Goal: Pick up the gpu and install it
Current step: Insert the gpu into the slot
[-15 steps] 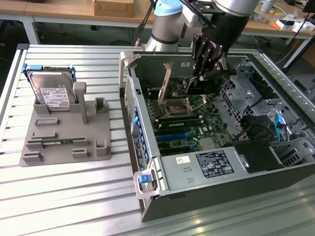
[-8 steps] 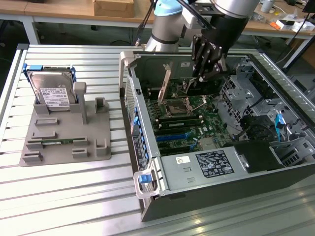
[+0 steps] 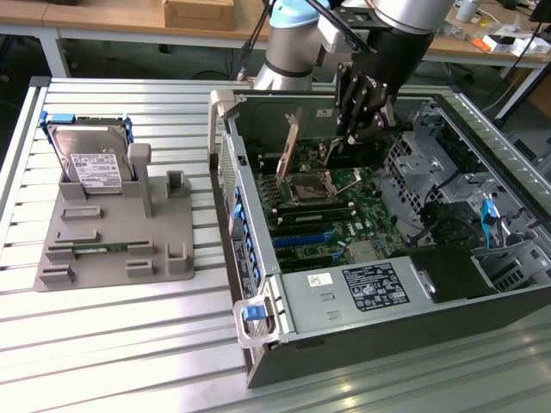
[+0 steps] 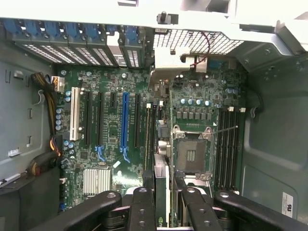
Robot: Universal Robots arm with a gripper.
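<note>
Claw (image 4: 162, 179) nearly shut, pinching the gpu (image 4: 161, 190) by its two faces. You're holding it on edge inside the case (image 3: 258, 258), above the middle of the motherboard (image 4: 110, 125), between the slot rows and the CPU socket (image 4: 191, 155). My read is a light, stiff, fragile card. Grip bare board margin, off fan and edge contacts, no twisting. Edge-on you get a thin green strip with silver metal alongside; fan hidden.
</note>
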